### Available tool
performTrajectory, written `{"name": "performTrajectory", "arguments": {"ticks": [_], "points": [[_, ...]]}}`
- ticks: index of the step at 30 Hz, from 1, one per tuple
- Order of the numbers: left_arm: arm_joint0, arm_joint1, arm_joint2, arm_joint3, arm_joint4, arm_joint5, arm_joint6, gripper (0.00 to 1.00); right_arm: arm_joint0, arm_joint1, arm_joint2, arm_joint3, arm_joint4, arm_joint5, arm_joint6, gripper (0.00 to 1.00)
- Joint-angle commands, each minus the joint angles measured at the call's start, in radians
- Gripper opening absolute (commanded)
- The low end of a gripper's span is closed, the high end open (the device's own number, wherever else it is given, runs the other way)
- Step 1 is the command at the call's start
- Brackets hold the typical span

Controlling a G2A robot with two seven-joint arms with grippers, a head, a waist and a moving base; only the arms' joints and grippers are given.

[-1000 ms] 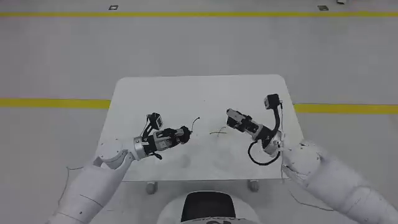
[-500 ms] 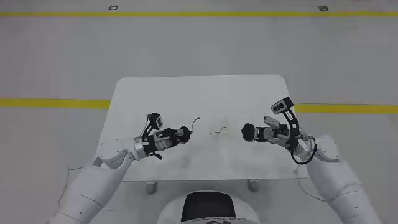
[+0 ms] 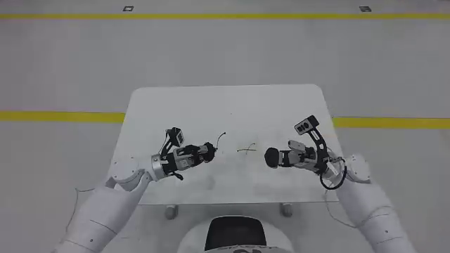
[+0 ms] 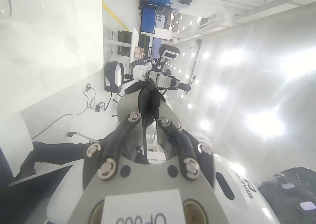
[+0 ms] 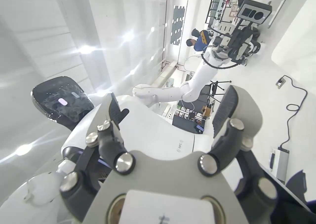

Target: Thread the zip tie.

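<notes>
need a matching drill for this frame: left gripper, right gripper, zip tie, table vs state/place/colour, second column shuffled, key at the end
Things
1. left gripper
2. right gripper
3. zip tie
4. table

States
A. white, with rounded corners
B. fingers spread wide apart
C. fingers closed together
D. thin and dark, on the tabletop between the two grippers

Pairs: 1-C, 2-B, 3-D, 4-A

Left gripper (image 3: pixel 209 150) closed; right gripper (image 3: pixel 271 157) spread wide; both pointing inward.
</notes>
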Motion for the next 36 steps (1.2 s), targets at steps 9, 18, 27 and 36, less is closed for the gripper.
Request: {"name": "performTrajectory", "arguments": {"ticks": [9,18,27,36], "points": [[-0.016,-0.015,0.056,0.006,-0.100,-0.013,0.009,0.00,0.110,-0.030,-0.209,0.215,0.282,0.040,0.005,1.00],[-0.053,-0.035,0.118,0.026,-0.150,-0.081,0.007,0.00,0.210,-0.050,-0.380,0.324,0.373,0.004,0.005,1.00],[-0.053,-0.035,0.123,0.012,-0.111,-0.096,0.038,0.00,0.210,-0.050,-0.380,0.324,0.373,0.004,0.005,1.00],[-0.061,-0.057,0.171,0.029,-0.194,-0.242,0.024,0.00,0.195,-0.071,-0.386,0.328,0.392,0.021,-0.007,1.00]]}}
